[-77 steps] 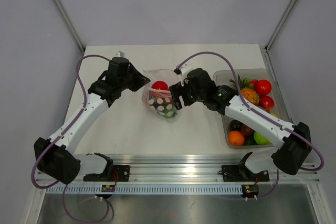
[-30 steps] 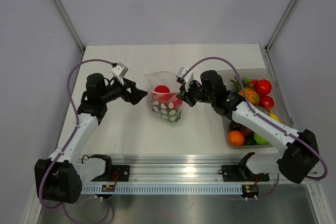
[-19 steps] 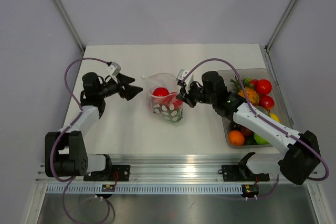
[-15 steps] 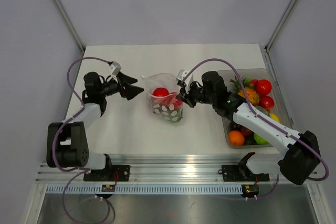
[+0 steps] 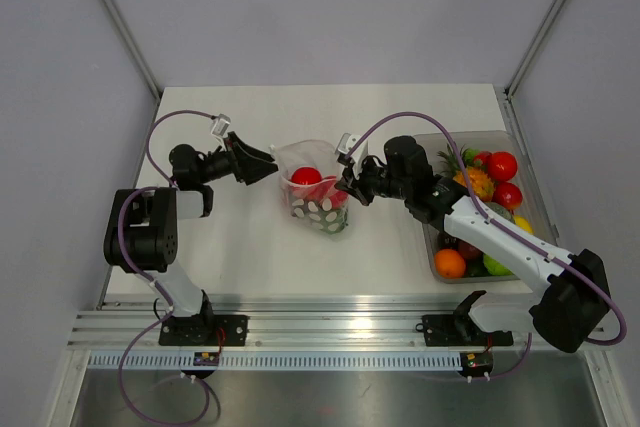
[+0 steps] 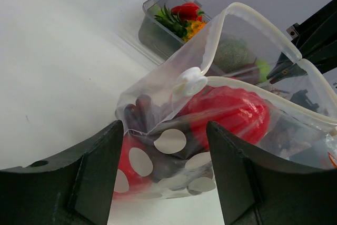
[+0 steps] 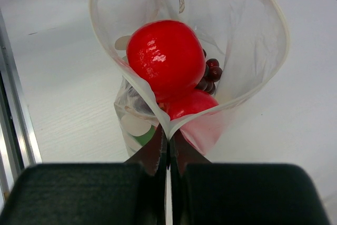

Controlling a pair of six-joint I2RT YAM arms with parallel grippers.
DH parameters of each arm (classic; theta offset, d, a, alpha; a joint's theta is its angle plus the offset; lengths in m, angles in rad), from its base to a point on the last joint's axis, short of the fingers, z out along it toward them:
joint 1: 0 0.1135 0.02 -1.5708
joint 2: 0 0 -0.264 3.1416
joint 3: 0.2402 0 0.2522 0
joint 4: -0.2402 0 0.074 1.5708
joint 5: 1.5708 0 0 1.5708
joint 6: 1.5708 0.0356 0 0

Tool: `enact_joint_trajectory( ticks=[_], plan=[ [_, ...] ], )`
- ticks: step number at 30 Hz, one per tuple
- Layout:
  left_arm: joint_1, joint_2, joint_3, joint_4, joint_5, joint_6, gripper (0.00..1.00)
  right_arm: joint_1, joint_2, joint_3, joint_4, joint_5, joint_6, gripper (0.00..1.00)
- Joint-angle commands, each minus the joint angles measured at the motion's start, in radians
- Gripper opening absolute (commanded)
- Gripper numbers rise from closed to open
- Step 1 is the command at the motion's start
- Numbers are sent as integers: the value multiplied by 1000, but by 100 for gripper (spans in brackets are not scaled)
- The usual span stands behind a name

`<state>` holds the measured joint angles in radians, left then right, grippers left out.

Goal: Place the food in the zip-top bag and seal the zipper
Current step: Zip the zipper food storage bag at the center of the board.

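Observation:
The zip-top bag (image 5: 318, 197), clear with white dots, stands open in the middle of the table. Food lies inside it: a red round piece (image 7: 166, 59) on top, a dark grape bunch (image 7: 210, 72), a second red piece (image 7: 194, 104) and something green (image 7: 145, 135). My right gripper (image 7: 168, 133) is shut on the right corner of the bag's mouth, pinching the zipper (image 7: 283, 40) strip there. My left gripper (image 6: 164, 130) hangs open just left of the bag (image 6: 174, 146), well above the table, fingers (image 6: 89, 172) apart and holding nothing.
A rigid clear tray (image 5: 428, 147) at the right holds more toy fruit: red balls (image 5: 503, 165), an orange (image 5: 450, 263) and green pieces. The left arm is folded back near the table's left edge (image 5: 140, 207). A metal rail (image 5: 340, 319) runs along the near side.
The left arm has folded back while its gripper slid right, close to the bag's left side, and its jaws have opened and are now narrowing. The right gripper and bag have stayed put.

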<state>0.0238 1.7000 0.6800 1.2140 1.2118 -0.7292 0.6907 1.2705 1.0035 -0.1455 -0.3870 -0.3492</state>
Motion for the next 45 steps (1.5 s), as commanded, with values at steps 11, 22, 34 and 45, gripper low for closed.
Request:
enact_joint_trajectory(
  ticks=[11,22,34,45],
  plan=[
    [-54,-43,3,450,-6,-53,64,-5,-30,24,49,-33,-1,0],
    [-90,-97,-10,450,-11,-92,0,-5,-29,24,53,0,15,0],
    [-64,-296,-121,142,-136,23,0,-5,-112,207,-302,3,-49,38],
    [-101,-511,196,-1206,-258,649,0,15,36,533,-471,-108,-60,46]
  ],
)
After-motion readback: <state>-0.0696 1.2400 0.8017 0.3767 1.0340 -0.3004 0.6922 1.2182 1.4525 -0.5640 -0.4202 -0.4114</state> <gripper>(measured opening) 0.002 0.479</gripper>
